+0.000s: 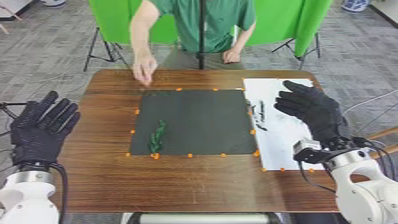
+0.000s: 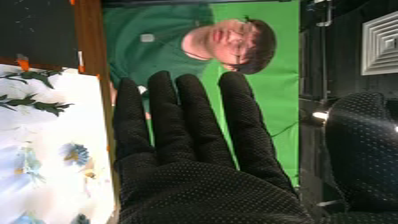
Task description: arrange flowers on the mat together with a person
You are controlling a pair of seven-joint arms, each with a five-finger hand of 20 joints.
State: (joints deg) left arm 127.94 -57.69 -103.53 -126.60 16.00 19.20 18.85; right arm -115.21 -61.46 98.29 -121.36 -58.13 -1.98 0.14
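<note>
The right hand (image 1: 309,109) hangs open over the right edge of the white sheet (image 1: 282,152), where leafy sprigs (image 2: 50,106) and a blue flower (image 2: 80,154) lie; a green stem (image 1: 157,137) rests on the dark mat (image 1: 200,122), toward its near left corner; the left hand (image 1: 37,144), open, is beside the table (image 1: 102,187).

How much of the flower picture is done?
Looks barely started! One green sprig lies on the dark mat. The robot's left hand and right hand look empty. Blue flowers and leafy sprigs on the white sheet probably come next.
</note>
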